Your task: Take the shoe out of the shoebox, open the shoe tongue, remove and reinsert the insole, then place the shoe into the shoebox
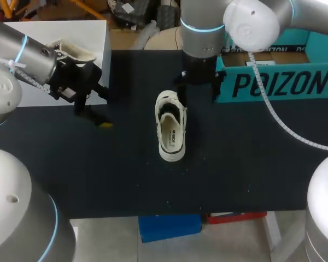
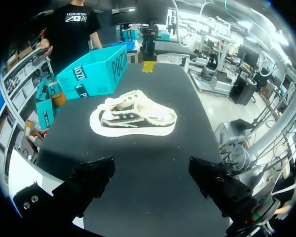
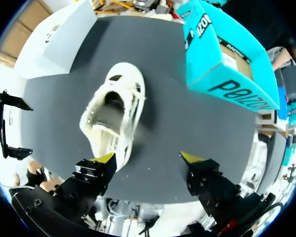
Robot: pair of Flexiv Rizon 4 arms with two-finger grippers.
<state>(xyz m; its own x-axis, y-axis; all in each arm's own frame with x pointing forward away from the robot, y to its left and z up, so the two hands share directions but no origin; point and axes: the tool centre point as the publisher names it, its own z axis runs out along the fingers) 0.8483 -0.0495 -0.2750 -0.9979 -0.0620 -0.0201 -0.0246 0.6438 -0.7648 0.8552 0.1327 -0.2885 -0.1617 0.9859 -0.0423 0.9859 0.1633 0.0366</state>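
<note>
A cream shoe (image 1: pixel 170 126) lies upright on the black table (image 1: pixel 235 164), its opening facing up. My right gripper (image 1: pixel 199 87) hangs over the shoe's far end, between the shoe and the teal shoebox (image 1: pixel 279 71). In the right wrist view its yellow-tipped fingers (image 3: pixel 104 159) stand wide apart with nothing between them, and the shoe (image 3: pixel 116 116) lies ahead, beside one finger. My left gripper (image 1: pixel 93 115) is raised over the table to the shoe's left, open. In the left wrist view the shoe (image 2: pixel 135 118) lies well ahead of the left gripper (image 2: pixel 155 182).
A white box (image 1: pixel 60 43) with a cream item (image 1: pixel 75 53) on it stands at the back left, behind my left arm. The open teal shoebox (image 3: pixel 227 64) takes up the back right corner. Bare table lies in front of the shoe.
</note>
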